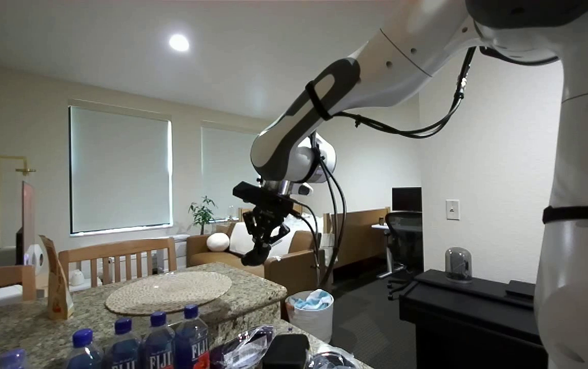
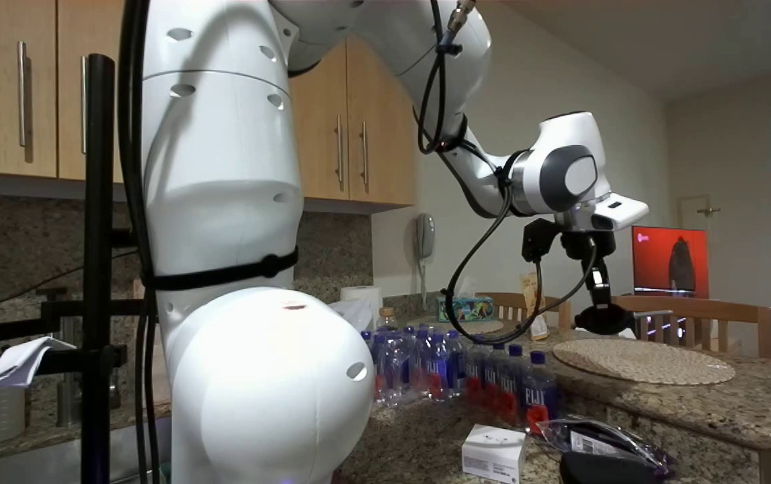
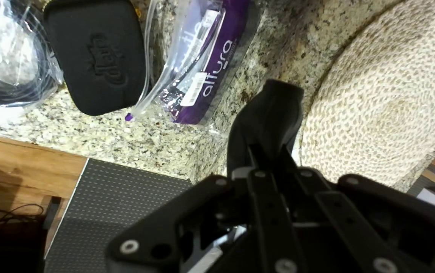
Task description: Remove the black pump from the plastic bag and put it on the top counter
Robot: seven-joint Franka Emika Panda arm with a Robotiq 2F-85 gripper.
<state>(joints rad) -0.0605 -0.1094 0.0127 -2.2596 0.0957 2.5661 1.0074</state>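
My 2 narrowed jaws pinch the black pump (image 3: 264, 121) above the top counter (image 1: 252, 289), seemingly near its edge.

Your arm (image 1: 396, 72) is glossy white, rounded, with dark-grey joint panels (image 1: 348, 72). Black straps (image 2: 224, 275) circle it; black cables (image 1: 418, 134) hang in loops. Your gripper (image 3: 271, 154) is black, dotted with round silver screws (image 3: 129, 247).

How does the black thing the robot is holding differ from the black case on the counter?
The black pump hangs in the air, held in the jaws; the black case lies on the lower counter. The pump curves and narrows at one end; the case is broad, with rounded corners. The case bears lettering; none shows on the pump. Both are black.
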